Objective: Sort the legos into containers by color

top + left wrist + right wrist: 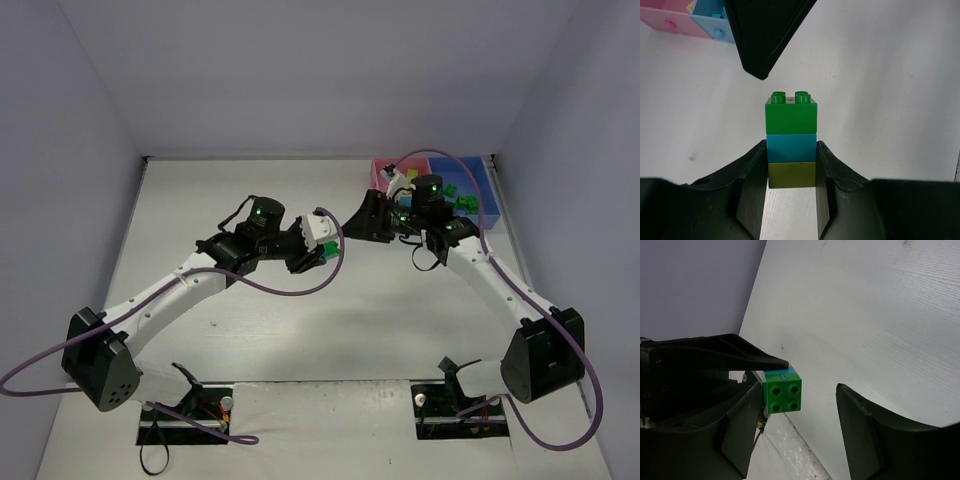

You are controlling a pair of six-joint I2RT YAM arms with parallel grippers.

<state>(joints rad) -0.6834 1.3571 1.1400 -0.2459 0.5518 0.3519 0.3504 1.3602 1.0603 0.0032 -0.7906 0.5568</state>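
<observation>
Green-topped lego stack (791, 132) clamped in left pincer (791, 146); right pincer (800, 390) gapes apart, perhaps grazing its edge.

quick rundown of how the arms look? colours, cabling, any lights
Both match. The left arm and right arm have white links, black joints and black bases. A purple cable loops along each, and a green light glows on each wrist. The fingers are matte black and wedge-shaped.
</observation>
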